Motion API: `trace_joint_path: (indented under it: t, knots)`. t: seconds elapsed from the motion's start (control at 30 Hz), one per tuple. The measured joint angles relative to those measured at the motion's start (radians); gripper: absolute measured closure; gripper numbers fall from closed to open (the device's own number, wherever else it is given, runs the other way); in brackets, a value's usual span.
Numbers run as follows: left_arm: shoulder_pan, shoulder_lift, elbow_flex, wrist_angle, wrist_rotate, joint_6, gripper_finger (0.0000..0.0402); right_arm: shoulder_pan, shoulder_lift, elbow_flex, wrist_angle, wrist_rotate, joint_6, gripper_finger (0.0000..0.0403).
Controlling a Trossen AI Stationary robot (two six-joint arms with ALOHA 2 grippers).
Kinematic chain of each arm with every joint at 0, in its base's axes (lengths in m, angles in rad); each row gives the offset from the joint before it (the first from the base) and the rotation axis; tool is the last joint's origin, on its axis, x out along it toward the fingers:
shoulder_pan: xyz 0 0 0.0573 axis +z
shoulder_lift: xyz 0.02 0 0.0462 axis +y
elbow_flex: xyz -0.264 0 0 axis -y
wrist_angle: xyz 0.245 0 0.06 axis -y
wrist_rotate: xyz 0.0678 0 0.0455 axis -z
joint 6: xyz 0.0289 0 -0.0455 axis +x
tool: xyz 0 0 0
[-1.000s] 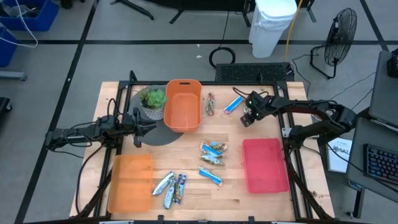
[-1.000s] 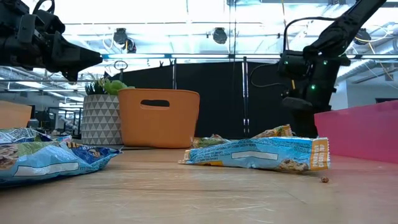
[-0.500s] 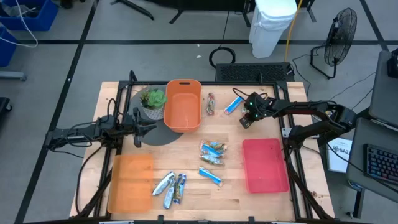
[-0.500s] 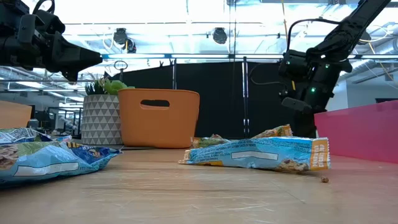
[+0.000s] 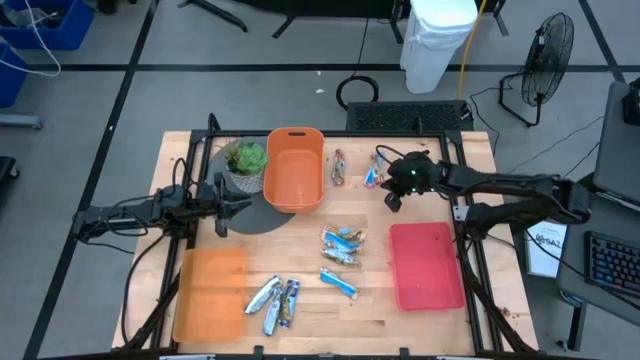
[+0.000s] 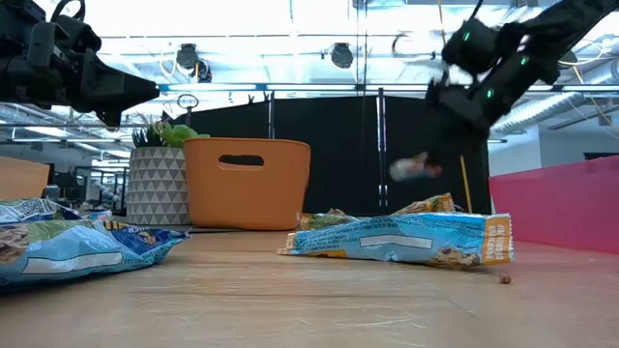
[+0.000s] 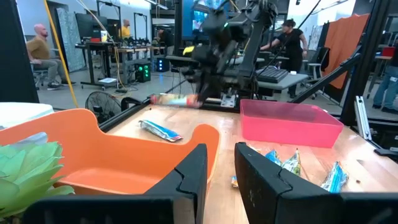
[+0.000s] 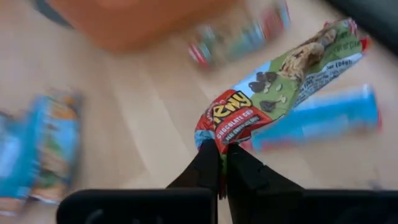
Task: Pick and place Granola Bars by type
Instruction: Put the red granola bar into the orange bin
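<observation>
Since a second ago the right claw (image 5: pixel 393 186) has swung left from the tabletop's far right part, snapped shut on the end of a green chocolate-chip bar (image 8: pixel 280 81) and is carrying it clear of the wood; the low view shows that bar (image 6: pixel 414 167) hanging in the air under the arm.

Going left to right across the tabletop (image 5: pixel 300 325): the flat orange tray (image 5: pixel 210 293) is sitting at the near left with nothing visible in it. Above it the left claw (image 5: pixel 222 207) is hovering just beside the potted plant (image 5: pixel 245 163), its fingers (image 7: pixel 188 176) standing a narrow gap apart and holding nothing. The deep orange bin (image 5: pixel 294 168) is standing next to the plant, and its inside is showing only bare orange. Near the front edge three bars in silver and blue wrappers (image 5: pixel 275 300) are lying together, just right of the orange tray. A brownish bar (image 5: pixel 339 166) is lying just right of the bin. At the middle a loose cluster of bright blue bars (image 5: pixel 342 246) is lying, with one more blue bar (image 5: pixel 338 283) nearer the front. A single blue bar (image 8: pixel 323 118) is lying on the wood just beside the lifted green one. The pink tray (image 5: pixel 425 265) is sitting at the right, its floor bare.
</observation>
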Motion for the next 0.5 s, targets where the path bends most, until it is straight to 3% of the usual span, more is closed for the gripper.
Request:
trace_joint_path:
  t: [0.1, 0.23, 0.33, 0.5]
  knots:
    - [0.000, 0.000, 0.000, 0.018, 0.000, 0.000, 0.0314, 0.073, -0.055, 0.000, 0.108, 0.000, -0.060, 0.0401]
    - [0.000, 0.000, 0.000, 0.064, 0.000, 0.000, 0.0314, 0.203, -0.071, 0.000, 0.280, -0.005, -0.275, 0.0402]
    - [0.000, 0.000, 0.000, 0.137, 0.000, 0.000, 0.0314, 0.284, -0.046, 0.000, 0.398, -0.007, -0.432, 0.0402]
    - [0.000, 0.000, 0.000, 0.252, 0.001, -0.071, 0.0314, 0.332, 0.031, 0.002, 0.546, -0.006, -0.488, 0.0402]
